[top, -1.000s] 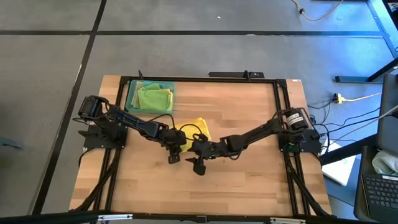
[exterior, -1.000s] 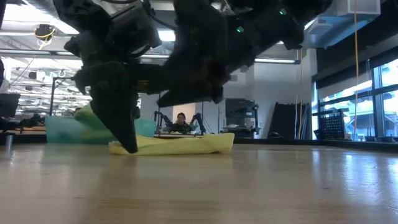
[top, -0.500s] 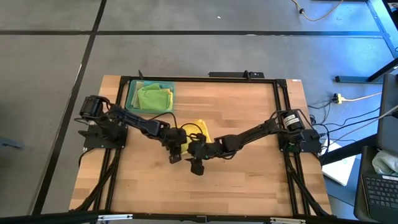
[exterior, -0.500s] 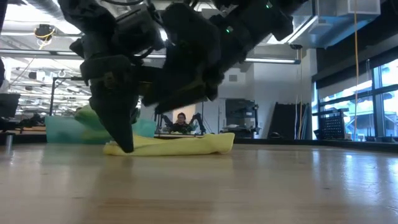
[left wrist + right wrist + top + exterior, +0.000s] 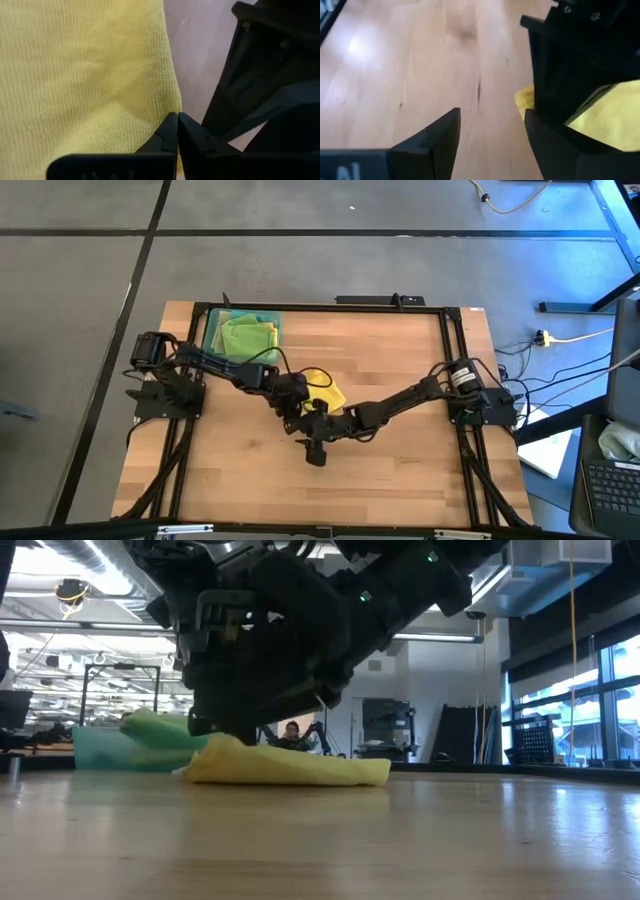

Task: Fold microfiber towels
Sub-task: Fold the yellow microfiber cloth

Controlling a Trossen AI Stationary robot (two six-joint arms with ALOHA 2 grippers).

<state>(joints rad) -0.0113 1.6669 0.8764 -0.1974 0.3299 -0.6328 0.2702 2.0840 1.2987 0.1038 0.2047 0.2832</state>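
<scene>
A yellow microfiber towel [image 5: 328,390] lies folded near the table's middle; in the low view this yellow towel [image 5: 300,768] rests flat except for its left end, which stands up in a peak. My left gripper [image 5: 177,119] is shut at that end, and the high view shows my left gripper [image 5: 297,408] at the towel's near-left side. My right gripper [image 5: 490,140] stands open over bare wood just near of the towel, holding nothing; in the high view my right gripper [image 5: 316,455] is below the left one. My left gripper pinches the yellow towel's edge [image 5: 172,106] between its two shut fingertips. It comes slanting down from the table's left. That end [image 5: 226,744] is raised a little off the wood while the rest of the towel lies on the table; how many layers are caught does not show.
A teal tray [image 5: 212,340] with bright green towels [image 5: 248,337] stands at the far left of the table; in the low view the tray [image 5: 100,750] is behind the yellow towel. Bare wood lies on the near half and the right side.
My left gripper has gone toward the table's right and far side, onto the yellow towel's left end, rolling as it went and rising a little. The towel's left end now stands up in a peak, and the towel has slid slightly toward the right.
</scene>
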